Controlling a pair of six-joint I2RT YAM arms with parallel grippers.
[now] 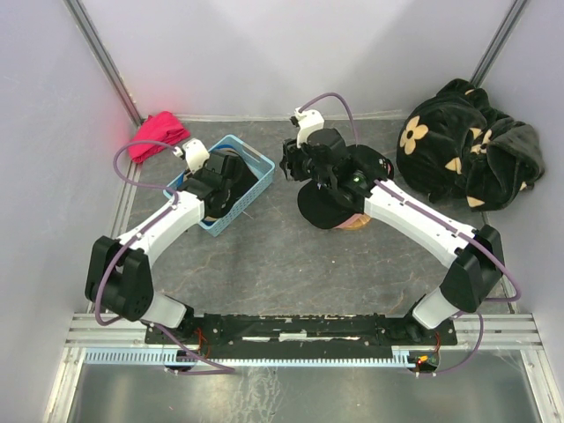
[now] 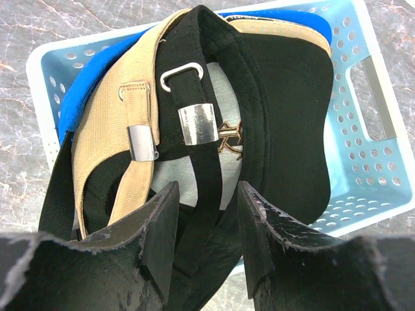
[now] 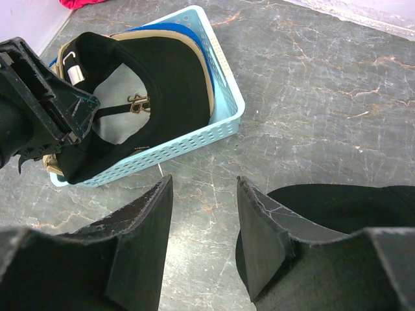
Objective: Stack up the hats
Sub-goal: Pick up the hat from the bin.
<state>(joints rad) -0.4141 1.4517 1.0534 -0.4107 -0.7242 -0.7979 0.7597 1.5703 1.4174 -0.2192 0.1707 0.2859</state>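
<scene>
Black cap strap lies within the parted left end effector.

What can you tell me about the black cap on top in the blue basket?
The black cap lies upside down, topmost in the light blue perforated basket. It looks like soft cloth; its pale grey lining shows the back of gold embroidery. Its black rear strap carries a silvery metal clasp and a wire loop. It rests on a tan cap, which lies over a bright blue cap. The left tool is open, its fingers on either side of the strap.
</scene>
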